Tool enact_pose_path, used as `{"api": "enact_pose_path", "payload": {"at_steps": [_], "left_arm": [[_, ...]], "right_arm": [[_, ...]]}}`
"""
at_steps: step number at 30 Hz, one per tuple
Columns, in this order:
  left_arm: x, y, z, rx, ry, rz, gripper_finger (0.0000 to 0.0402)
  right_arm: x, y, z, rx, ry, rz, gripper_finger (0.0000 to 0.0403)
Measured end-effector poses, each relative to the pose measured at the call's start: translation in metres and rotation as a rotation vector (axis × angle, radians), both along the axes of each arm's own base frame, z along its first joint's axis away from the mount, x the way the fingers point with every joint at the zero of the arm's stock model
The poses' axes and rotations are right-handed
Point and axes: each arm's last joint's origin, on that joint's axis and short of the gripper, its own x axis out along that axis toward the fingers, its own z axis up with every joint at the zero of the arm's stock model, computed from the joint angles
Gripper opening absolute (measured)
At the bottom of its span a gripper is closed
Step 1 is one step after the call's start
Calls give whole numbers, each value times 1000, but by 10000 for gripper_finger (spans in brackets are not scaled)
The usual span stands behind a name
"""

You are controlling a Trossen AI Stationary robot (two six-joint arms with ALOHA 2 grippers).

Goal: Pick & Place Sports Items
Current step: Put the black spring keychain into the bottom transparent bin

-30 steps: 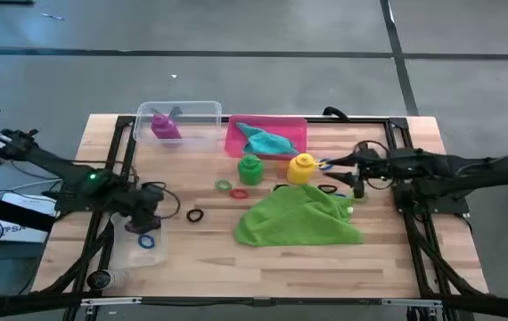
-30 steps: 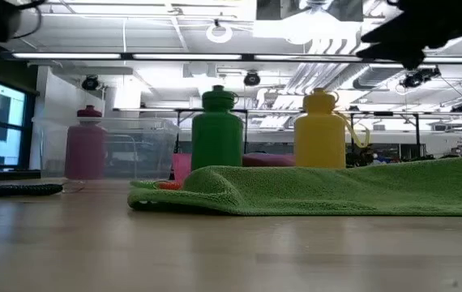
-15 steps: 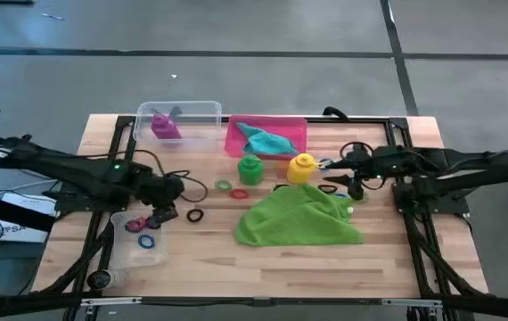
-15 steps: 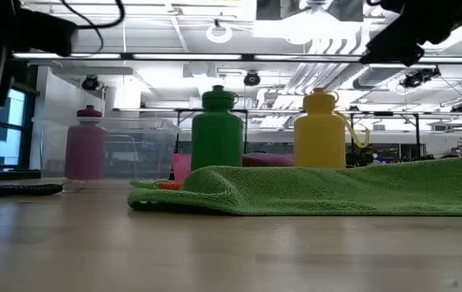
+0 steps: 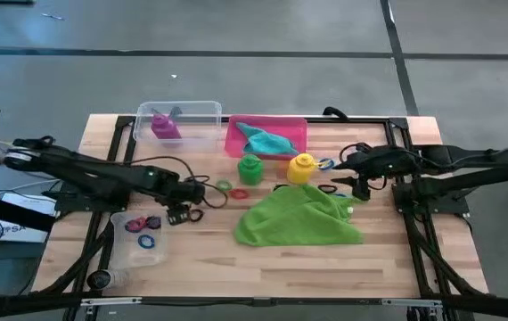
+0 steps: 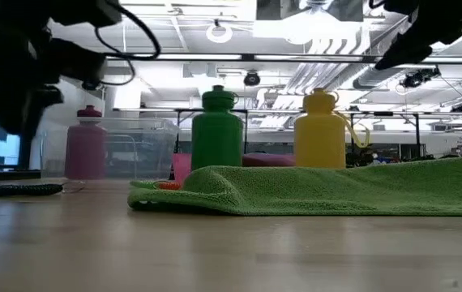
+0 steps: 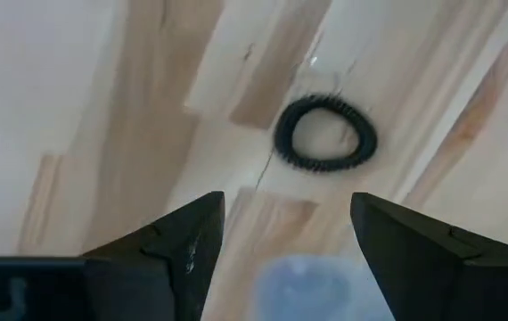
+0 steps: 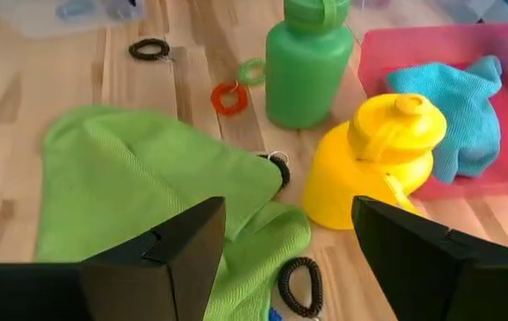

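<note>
Left gripper (image 5: 180, 214), jaws apart and empty, poised over black ring (image 7: 325, 134) near surface's left-centre; next: descend, close; right gripper (image 5: 354, 184) apart, waiting by yellow bottle (image 5: 302, 167).

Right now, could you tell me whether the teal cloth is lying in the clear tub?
No, the teal cloth lies in the pink tray; the clear tub holds the purple bottle.

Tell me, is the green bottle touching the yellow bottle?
Apart. The right wrist view shows a strip of bare wood between the green bottle and the yellow bottle; the low view shows the gap too.

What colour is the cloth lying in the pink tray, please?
Teal cloth; the right wrist view shows it best.
</note>
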Motion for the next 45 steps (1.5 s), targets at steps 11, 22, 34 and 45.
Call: {"api": "enact_pose_path", "payload": {"at_steps": [11,22,34,45], "left_arm": [[27,-5,-21,13,-47,-26,195],[37,-6,-45,28,42,-27,195],[41,-8,-63,24,115,-62,179],[45,-9,-78,28,177,-63,42]], "right_arm": [[0,0,-3,0,29,1,197],[0,0,-3,0,33,1,197],[-3,0,-6,5,79,-3,197],[-3,0,-6,6,79,-4,197]]}}
